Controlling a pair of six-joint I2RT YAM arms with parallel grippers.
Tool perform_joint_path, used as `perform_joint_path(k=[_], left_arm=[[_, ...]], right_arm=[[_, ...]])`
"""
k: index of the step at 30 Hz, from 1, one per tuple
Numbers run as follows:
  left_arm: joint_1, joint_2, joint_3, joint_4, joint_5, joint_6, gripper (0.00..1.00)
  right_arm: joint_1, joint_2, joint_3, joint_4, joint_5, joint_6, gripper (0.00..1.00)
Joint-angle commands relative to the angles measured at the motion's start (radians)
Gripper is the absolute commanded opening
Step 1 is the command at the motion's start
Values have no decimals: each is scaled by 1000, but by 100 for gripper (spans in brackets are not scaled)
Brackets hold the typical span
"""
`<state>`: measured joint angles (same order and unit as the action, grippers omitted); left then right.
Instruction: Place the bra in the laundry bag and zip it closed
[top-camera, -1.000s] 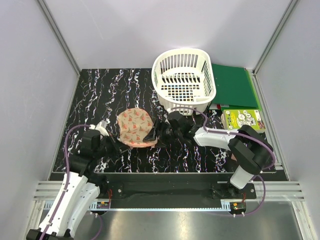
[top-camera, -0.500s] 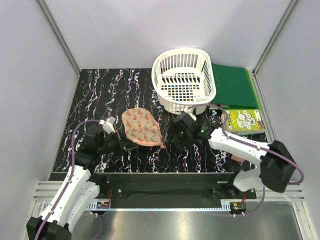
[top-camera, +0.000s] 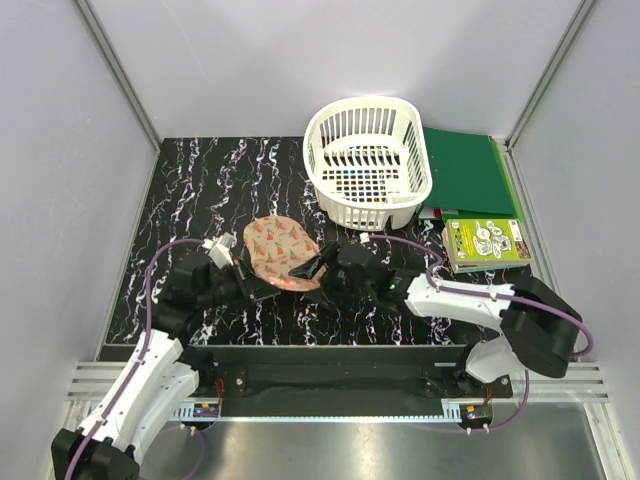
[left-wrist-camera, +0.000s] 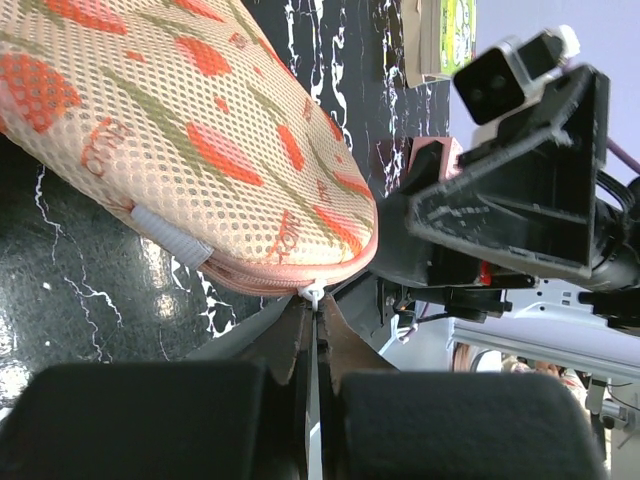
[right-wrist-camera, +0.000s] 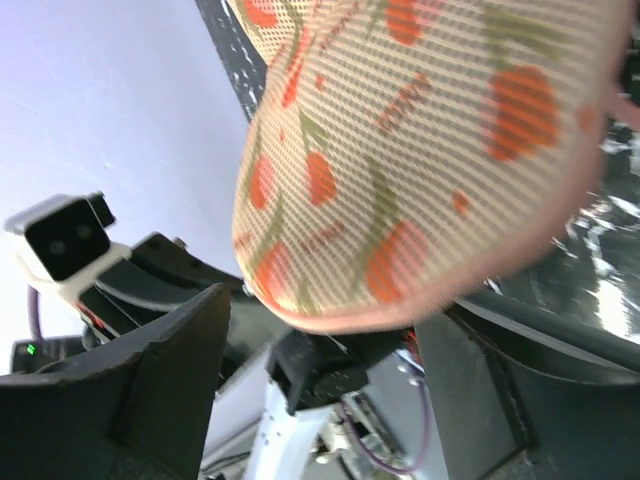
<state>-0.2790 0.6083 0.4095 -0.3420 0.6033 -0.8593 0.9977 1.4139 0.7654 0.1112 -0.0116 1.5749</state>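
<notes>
Left hand (left-wrist-camera: 312, 318) tight on laundry bag (left-wrist-camera: 190, 140) zipper (left-wrist-camera: 314, 293)

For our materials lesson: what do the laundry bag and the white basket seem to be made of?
The laundry bag: soft mesh fabric, matt, printed; tiny holes show in the wrist views. The basket: probably moulded plastic, smooth and slightly glossy; rigid slotted walls.

The laundry bag (left-wrist-camera: 200, 150) runs off the top and left edges of the left wrist view. In the right wrist view its lower rim is blurred, so whether the right claw (right-wrist-camera: 335, 325) presses it cannot be told. Mesh hides its inside.
</notes>
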Motion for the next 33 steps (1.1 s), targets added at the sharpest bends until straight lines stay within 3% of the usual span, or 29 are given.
perform_joint_path(k=[1, 4, 5, 7, 8, 11, 17, 21, 24, 25, 26, 29, 30, 32, 33], left_arm=[[-9, -13, 0, 64, 42, -12, 0], [-9, -2, 9, 64, 46, -7, 0], [-9, 1, 14, 64, 44, 6, 0], [-9, 19, 64, -41, -9, 52, 0], [-6, 25, 84, -158, -107, 57, 0], [35, 24, 103, -225, -204, 52, 0], [107, 120, 114, -221, -220, 81, 0], [107, 174, 170, -230, -227, 149, 5], [107, 134, 209, -265, -283, 177, 33], [104, 122, 216, -270, -296, 199, 43], [100, 101, 241, -275, -300, 213, 49], [23, 128, 293, -273, -320, 279, 64], [-7, 139, 304, -267, -326, 287, 64], [-110, 159, 314, -238, -358, 289, 68], [-146, 165, 322, -227, -378, 280, 70]], right_arm=[[16, 74, 45, 157, 15, 120, 77], [19, 109, 29, 199, 15, 146, 64], [19, 109, 3, 220, 15, 164, 46], [16, 82, -56, 242, 30, 175, 32], [4, 70, -75, 242, 32, 169, 20], [-36, 37, -147, 260, -42, 133, 11], [-129, 14, -224, 349, -212, 39, 9], [-160, 36, -210, 346, -293, -35, 21], [-179, 49, -204, 282, -329, -101, 42], [-186, 42, -196, 244, -330, -157, 55], [-186, 31, -184, 190, -321, -195, 63], [-186, -21, -92, -109, -217, -390, 82], [-186, -35, -40, -286, -138, -483, 87], [-188, -82, -2, -416, -43, -559, 99], [-186, -102, 21, -520, 61, -608, 100]])
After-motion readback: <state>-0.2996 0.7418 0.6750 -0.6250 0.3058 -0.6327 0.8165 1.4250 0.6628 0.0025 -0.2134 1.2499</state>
